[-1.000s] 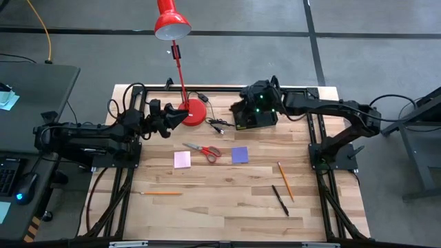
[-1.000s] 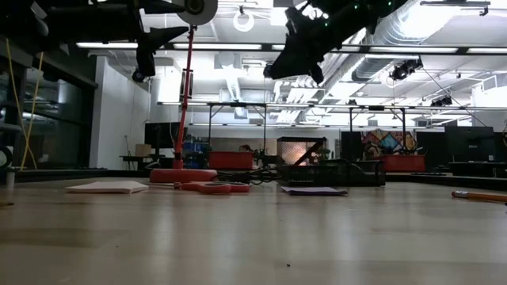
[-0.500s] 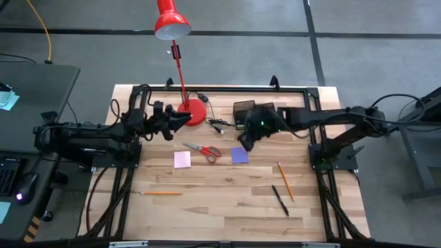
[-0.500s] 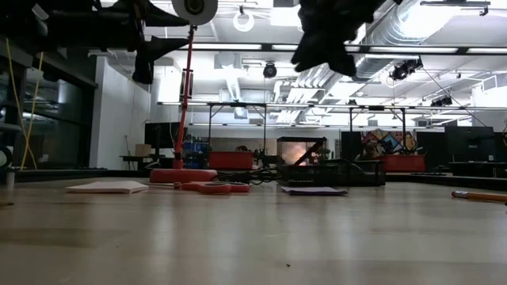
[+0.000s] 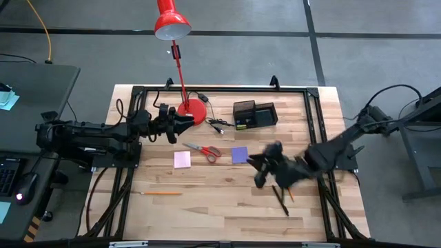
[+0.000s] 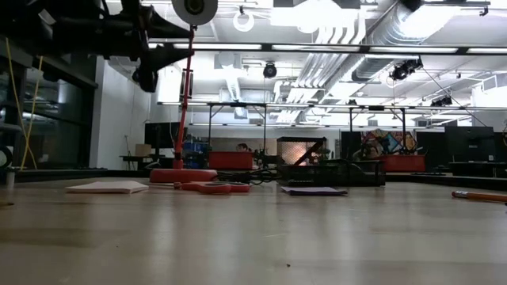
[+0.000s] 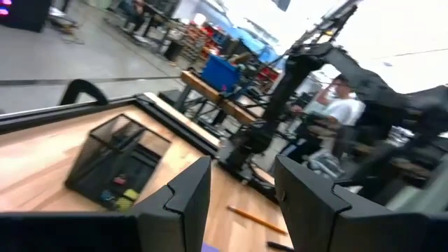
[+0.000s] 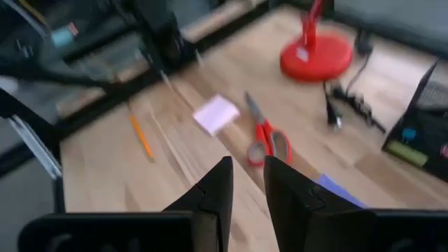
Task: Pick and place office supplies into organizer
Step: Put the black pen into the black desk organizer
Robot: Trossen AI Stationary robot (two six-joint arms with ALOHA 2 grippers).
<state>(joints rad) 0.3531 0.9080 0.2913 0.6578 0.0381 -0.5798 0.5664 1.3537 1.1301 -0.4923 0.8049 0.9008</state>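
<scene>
The thin, stiff, light black pen (image 5: 280, 200) should be pinched mid-length by the right fingers (image 5: 264, 170), seen nearly closed, empty.

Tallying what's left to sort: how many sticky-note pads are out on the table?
2: a pink sticky-note pad left of the red-handled scissors, and a purple sticky-note pad to their right.

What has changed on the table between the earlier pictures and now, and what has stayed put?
The right gripper swung from above the organizer toward the front of the table, now near the black pen and pencil, holding nothing. The left gripper edged slightly toward the lamp base. Scissors, both sticky-note pads and the other pencil stayed.
</scene>
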